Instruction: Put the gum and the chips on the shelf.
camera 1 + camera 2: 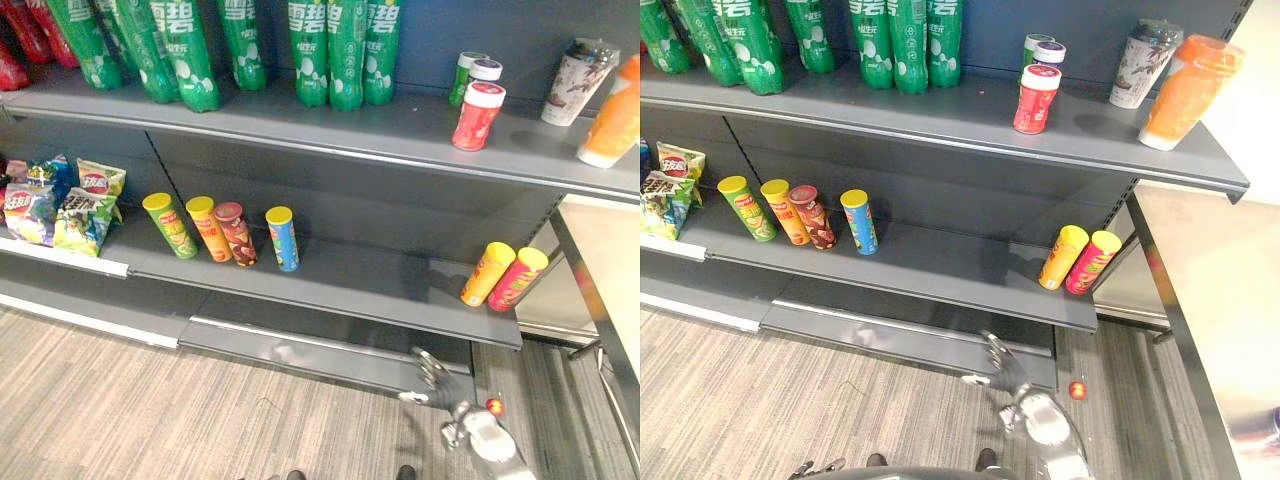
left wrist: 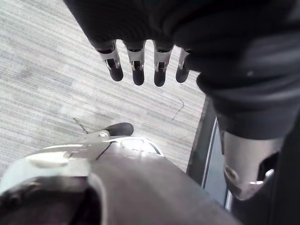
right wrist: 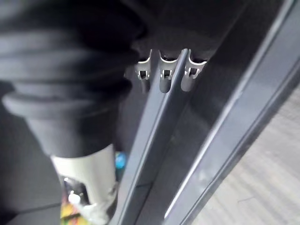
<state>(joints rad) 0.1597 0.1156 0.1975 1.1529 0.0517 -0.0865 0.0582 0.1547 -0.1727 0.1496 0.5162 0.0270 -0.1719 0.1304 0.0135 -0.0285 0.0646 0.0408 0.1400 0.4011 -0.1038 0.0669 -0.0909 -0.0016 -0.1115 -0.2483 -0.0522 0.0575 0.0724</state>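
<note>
**Both hands empty, gum and chips sitting on the shelves**

The right hand is hanging low in front of the shelving, just short of the bottom ledge. Its fingers are straight and apart, pointing at the grey edge and gripping nothing. The left hand is hanging over the striped grey floor, with its fingers relaxed and loose and nothing between them and the thumb.

The red gum jar with its white lid is standing on the top shelf, towards the right. It is just in front of a green-lidded jar and a purple-lidded jar.

Down on the middle shelf, a yellow chips can and a pink chips can are sitting side by side at the right end, touching each other. Well to their left, four more cans are lining up in a row: a green can, an orange can, a brown can and a blue can standing slightly apart from the rest.

Snack bags are crowding the far left of that level. Green bottles are filling the left and centre of the top shelf. A printed cup and an orange bottle are sitting at its right end.
</note>
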